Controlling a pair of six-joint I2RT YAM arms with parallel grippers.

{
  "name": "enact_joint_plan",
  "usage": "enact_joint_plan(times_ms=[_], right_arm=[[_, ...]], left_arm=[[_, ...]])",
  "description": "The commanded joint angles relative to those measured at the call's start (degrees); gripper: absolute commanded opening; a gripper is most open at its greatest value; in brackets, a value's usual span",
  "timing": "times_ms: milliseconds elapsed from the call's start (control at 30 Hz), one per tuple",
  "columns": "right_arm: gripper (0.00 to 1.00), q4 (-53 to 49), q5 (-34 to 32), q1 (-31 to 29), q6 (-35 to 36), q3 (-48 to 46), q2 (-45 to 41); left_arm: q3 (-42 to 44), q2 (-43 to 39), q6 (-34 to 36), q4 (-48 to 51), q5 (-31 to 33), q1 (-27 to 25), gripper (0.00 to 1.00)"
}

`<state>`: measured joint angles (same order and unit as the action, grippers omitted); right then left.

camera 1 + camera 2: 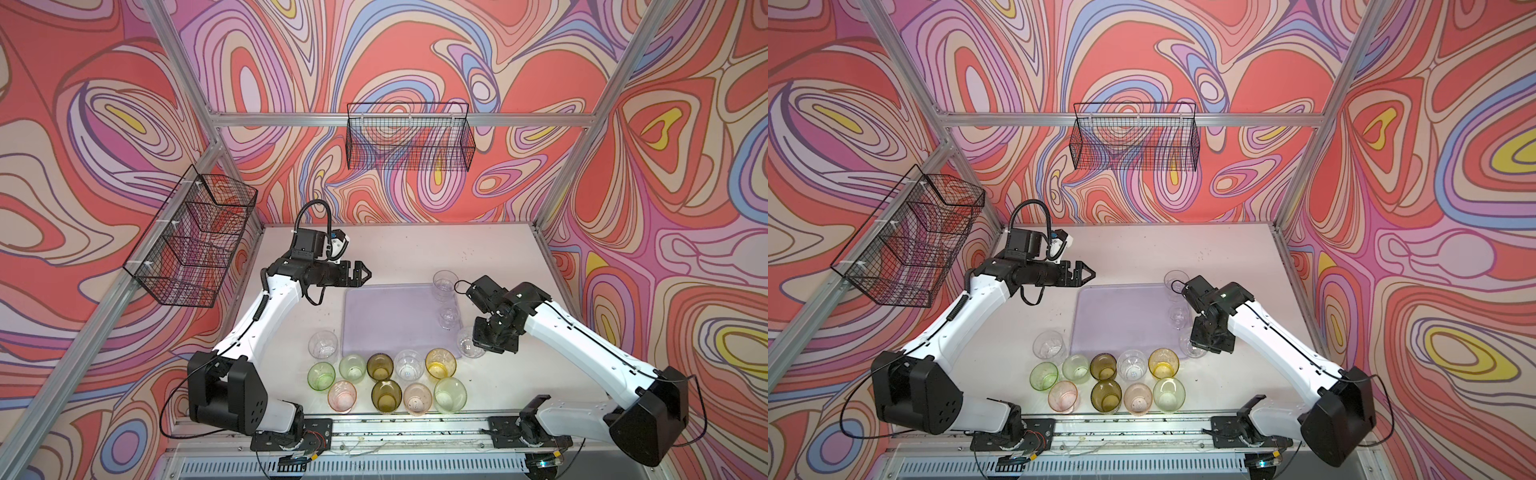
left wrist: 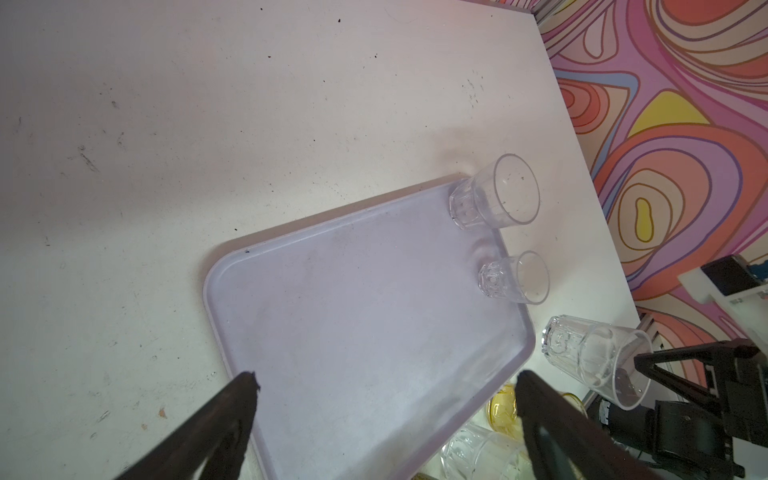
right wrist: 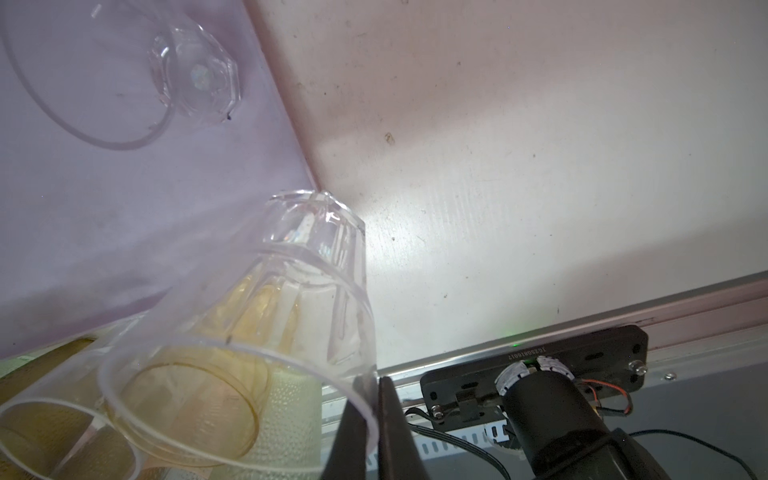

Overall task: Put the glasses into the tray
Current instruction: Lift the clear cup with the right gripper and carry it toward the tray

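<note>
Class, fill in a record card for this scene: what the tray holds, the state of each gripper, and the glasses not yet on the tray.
tray: far clear glass and near clear glass, both upright along its right edge
right gripper: shut on the rim of the held clear glass, at the tray's near right corner
left gripper: open, empty, by the tray's far left corner
off tray: ten glasses, clear and tinted, upright on the table in front of the tray

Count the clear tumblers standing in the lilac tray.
2, along the pale lilac tray's right rim: one clear tumbler at the far corner, another midway. The right tool grips a third.
</note>
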<state>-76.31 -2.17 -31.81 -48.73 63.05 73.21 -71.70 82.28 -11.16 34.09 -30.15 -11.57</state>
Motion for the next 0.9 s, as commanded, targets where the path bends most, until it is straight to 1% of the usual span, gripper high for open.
enact_joint_plan(times_ms=[0,300,500,867], right_arm=[[0.0,3.2,0.6,0.9,1.7,1.4,0.9],[0.0,6.5,2.0,1.4,3.5,2.1,3.9],[0.0,9.0,3.5,1.5,3.5,1.9,5.2],[0.0,10.5,4.6,1.5,3.7,0.5,6.9]], left_arm=[[-1.5,-0.6,0.7,1.3,0.1,0.2,0.99],[-1.5,-0.4,0.4,1.2,-0.3,0.2,0.99],[-1.5,-0.5,0.5,1.2,-0.2,0.2,0.99],[-1.5,-0.5,0.6,1.3,0.0,0.2,0.99]])
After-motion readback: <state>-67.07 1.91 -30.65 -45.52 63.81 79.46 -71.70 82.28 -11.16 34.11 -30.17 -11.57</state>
